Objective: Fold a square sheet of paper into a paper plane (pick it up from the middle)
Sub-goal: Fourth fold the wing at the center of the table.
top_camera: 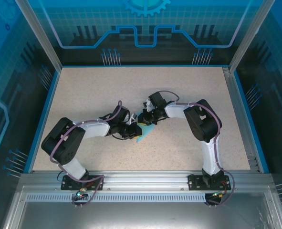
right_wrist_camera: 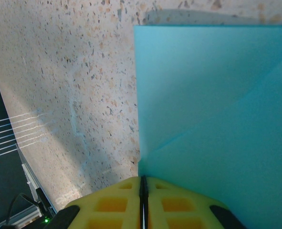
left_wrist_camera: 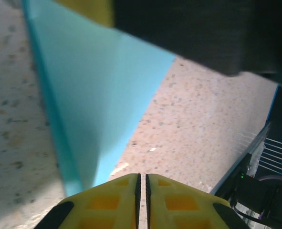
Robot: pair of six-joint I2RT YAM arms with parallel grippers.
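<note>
Paper [right_wrist_camera: 212, 95], light blue and partly folded, lies near the middle of the table [top_camera: 188, 157], between the two grippers that meet over it. One straight edge and a diagonal crease show in the right wrist view. In the left wrist view it narrows to a wedge with one side lifted a little off the table.

It will likely handle as very light, thin and limp. It would sag if held by one corner, slide on the speckled top under a sideways push, and take a crease or a tear easily. The creased part looks stiffer than the single layer, so a hold along the fold, near the middle of the piece, seems the safest place. The free corners are better left alone.

The right gripper [right_wrist_camera: 143, 183] has its yellow fingers pressed together right at the paper's edge, where the crease starts. Whether a layer is nipped between them I cannot tell.

The left gripper [left_wrist_camera: 141, 183] is also closed, with only a thin slit between its fingers. It sits just beside the narrow end of the wedge, and a hold there cannot be confirmed either.
</note>
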